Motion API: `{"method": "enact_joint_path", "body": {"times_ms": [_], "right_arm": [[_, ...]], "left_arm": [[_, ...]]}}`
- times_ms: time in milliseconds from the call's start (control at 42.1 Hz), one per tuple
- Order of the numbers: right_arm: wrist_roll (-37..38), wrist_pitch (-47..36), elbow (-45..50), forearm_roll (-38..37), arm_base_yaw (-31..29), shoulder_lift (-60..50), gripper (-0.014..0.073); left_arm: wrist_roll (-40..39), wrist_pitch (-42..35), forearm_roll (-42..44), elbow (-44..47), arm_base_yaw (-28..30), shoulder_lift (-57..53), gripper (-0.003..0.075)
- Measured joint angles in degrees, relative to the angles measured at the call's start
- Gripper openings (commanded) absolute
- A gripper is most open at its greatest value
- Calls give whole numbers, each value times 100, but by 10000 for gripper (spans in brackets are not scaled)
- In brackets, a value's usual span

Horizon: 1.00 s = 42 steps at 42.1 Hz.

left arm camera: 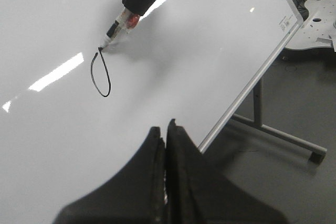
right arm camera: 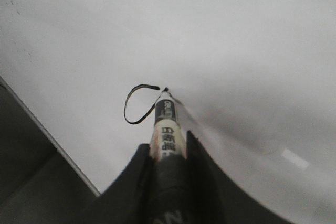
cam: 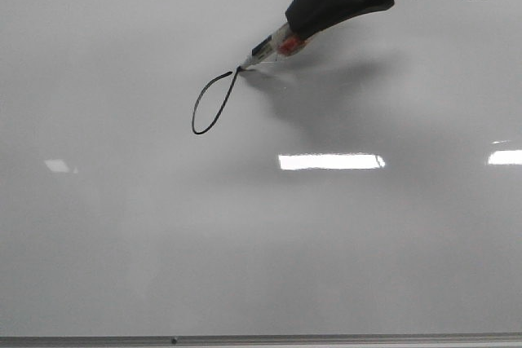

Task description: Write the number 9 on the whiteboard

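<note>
— Grey floor and a metal stand (left arm camera: 278,129) sit beyond the whiteboard's (cam: 261,250) edge; nearest to us, what's that left gripper (left arm camera: 166,145) doing?

— Nothing, I'd say; its jaws are pressed together on empty air, off the board and well clear of the loop, likely parked so it won't shadow the writing.

— And further in?

— One marker (cam: 273,45), clamped firmly by the right gripper (right arm camera: 167,150); it's held slanted so the tip meets the board right at the top of the loop.

— So the number 9 (cam: 214,103) isn't finished?

— One slanted oval loop only, in the board's upper middle, no tail yet; I'd guess the tip is back at the loop's closing point because the long stroke starts there.

— Count it for me.

— Two grippers; one marker; one board; one half-made figure.
</note>
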Motion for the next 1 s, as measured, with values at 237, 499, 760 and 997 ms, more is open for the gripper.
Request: {"method": "enact_joint_path", "body": {"times_ms": [237,499,760,997], "right_arm": [[0,197,462,-114,288,608,-61],[-345,536,652,-205,346,411,-61],[-1404,1756,607,-296,443,-1017,-61],[-2120,1956,607,-487,838,-1516,-61]], "left_arm": [[0,0,0,0,0,0,-19],[0,0,0,0,0,0,-19],[0,28,-154,-86,0,257,117],[619,432,-92,-1011,0,2053,413]]}}
